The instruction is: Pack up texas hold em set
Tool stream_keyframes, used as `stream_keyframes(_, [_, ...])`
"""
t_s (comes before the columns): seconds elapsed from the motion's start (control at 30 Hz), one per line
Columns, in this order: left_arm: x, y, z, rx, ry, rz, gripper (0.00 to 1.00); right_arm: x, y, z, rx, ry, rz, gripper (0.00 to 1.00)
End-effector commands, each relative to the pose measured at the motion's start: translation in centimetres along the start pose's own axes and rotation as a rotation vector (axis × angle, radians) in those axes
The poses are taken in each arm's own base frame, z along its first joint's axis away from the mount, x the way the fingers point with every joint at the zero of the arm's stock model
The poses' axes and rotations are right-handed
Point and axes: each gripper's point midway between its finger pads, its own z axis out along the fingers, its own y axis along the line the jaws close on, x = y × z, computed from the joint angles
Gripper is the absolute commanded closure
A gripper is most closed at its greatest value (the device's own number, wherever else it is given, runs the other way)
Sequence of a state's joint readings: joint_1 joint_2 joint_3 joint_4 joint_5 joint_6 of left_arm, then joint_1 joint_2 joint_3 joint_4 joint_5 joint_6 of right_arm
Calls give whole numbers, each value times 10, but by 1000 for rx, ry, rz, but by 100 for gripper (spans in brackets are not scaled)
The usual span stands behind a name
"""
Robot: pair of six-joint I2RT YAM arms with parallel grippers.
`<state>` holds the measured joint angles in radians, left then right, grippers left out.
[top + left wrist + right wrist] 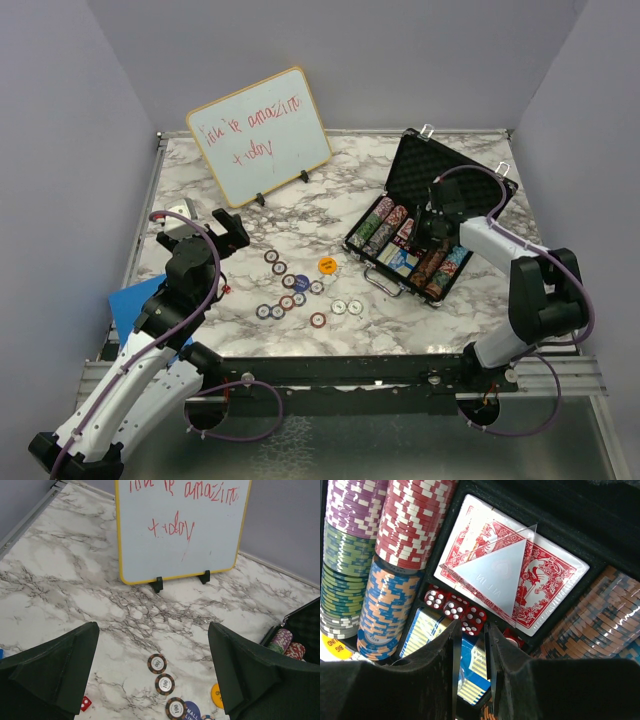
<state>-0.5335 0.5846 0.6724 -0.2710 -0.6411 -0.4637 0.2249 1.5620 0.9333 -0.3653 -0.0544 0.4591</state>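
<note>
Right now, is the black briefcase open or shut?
Open. The briefcase lid stands up; chip rows and a red card deck show inside.

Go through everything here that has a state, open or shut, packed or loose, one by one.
briefcase: open, lid up
left gripper: open, above the table
right gripper: inside the briefcase, jaws close together by the dice, grip unclear
loose chips: flat on the table, unpacked
orange disc: on the table, unpacked
red card deck: packed in the briefcase
whiteboard: upright
</note>
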Motion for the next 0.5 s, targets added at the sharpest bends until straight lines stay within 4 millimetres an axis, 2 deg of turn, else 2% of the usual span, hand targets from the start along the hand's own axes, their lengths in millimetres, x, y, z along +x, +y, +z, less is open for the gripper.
stream_keyframes(0.0, [1,-2,-1,15,1,-5,1,3,-11,9,47,1,28,69])
stream_keyframes(0.47, [0,-1,-2,13,-1,-3,1,18,-18,23,73,39,74,76])
